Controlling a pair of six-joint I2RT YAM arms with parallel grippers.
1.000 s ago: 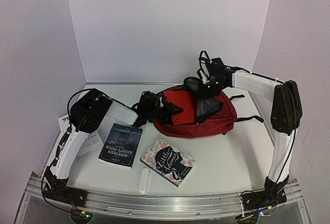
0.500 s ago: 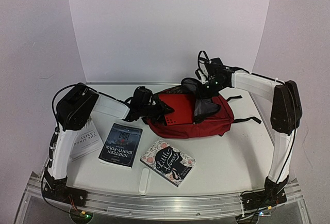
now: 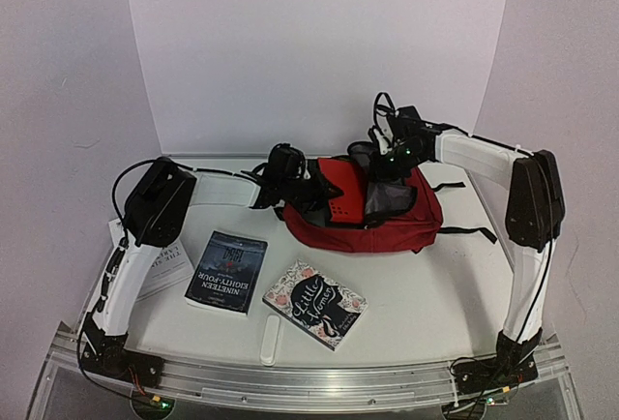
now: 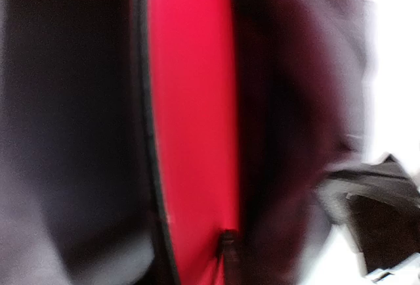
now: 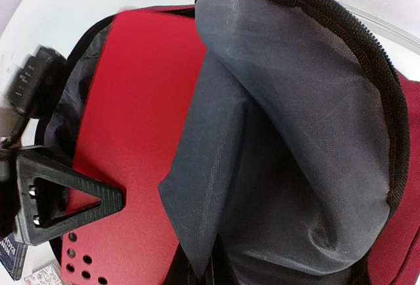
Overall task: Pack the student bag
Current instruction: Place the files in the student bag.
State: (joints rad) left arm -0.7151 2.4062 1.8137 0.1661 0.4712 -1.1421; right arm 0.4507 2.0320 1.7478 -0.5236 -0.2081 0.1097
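The dark red student bag (image 3: 411, 219) lies at the back middle of the table with its mouth facing left. My right gripper (image 3: 385, 162) is shut on the bag's upper flap and holds it up, so the grey lining (image 5: 295, 153) shows; its fingers are hidden under the cloth. My left gripper (image 3: 311, 191) is shut on a flat bright red folder (image 3: 340, 203) that sits partly inside the bag's mouth. In the right wrist view, one black finger (image 5: 62, 203) of the left gripper lies on the folder (image 5: 138, 134). The left wrist view is blurred and shows the folder (image 4: 190, 101) against the dark bag.
A dark "Nineteen Eighty-Four" book (image 3: 227, 272) and a floral "Little Women" book (image 3: 315, 304) lie in front of the bag. A white booklet (image 3: 166, 267) lies at the left under the left arm. A white strip (image 3: 271, 343) lies near the front edge.
My left gripper has moved right and back with the folder, which now sits deeper in the bag's mouth. The bag has shifted a little. The right gripper still holds the flap.
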